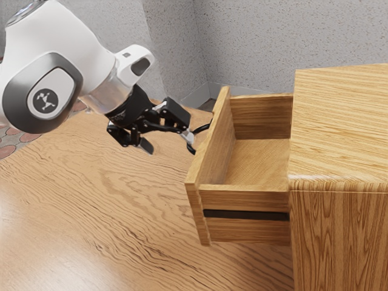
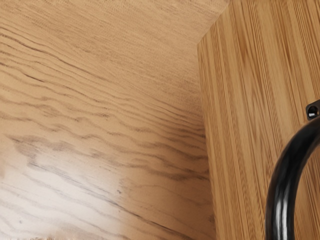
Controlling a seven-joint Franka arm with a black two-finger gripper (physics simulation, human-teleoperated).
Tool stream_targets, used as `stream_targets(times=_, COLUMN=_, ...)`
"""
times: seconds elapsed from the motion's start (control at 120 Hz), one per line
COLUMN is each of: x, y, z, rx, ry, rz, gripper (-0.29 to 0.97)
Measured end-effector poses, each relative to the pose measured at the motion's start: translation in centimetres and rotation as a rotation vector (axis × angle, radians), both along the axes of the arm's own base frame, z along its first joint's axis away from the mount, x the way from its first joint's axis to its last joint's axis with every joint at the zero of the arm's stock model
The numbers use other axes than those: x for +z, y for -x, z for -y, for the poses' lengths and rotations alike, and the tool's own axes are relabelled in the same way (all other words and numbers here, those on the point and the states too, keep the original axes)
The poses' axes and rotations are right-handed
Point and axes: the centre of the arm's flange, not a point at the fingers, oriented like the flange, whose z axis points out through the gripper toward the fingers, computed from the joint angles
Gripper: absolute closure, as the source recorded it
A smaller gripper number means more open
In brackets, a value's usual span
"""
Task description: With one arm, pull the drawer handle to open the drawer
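On the wooden table (image 1: 91, 206) stood an oak cabinet (image 1: 339, 182) at the exterior view's right. Its upper drawer (image 1: 254, 160) was pulled well out toward the exterior view's left, its inside showing. We logged the white arm (image 1: 54, 66) entering from the upper left and reaching toward the drawer front. The black gripper (image 1: 168, 143) hung just beside that front, released: its fingers stood apart with nothing clamped between them. The black drawer handle (image 1: 200, 128) lay next to the nearer finger. In the wrist view the handle (image 2: 285, 185) curved off the drawer front, over the table.
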Motion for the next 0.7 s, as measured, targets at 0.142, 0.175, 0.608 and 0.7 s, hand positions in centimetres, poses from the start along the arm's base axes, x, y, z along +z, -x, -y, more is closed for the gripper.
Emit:
stream_targets(times=0.142, x=0.1, y=1.0, z=-2.2, rx=0.006, ry=0.021, rz=0.010, gripper=0.00)
stream_targets(times=0.175, x=0.4, y=1.3, z=-2.5, rx=0.004, ry=0.021, rz=0.017, gripper=0.00)
stream_targets(times=0.608, x=15.3, y=0.5, z=5.5, rx=-0.206, ry=-0.273, rz=-0.051, gripper=0.00)
stream_targets(times=0.7, x=13.7, y=-0.6, z=1.2, rx=-0.151, ry=-0.303, rz=-0.130, gripper=0.00)
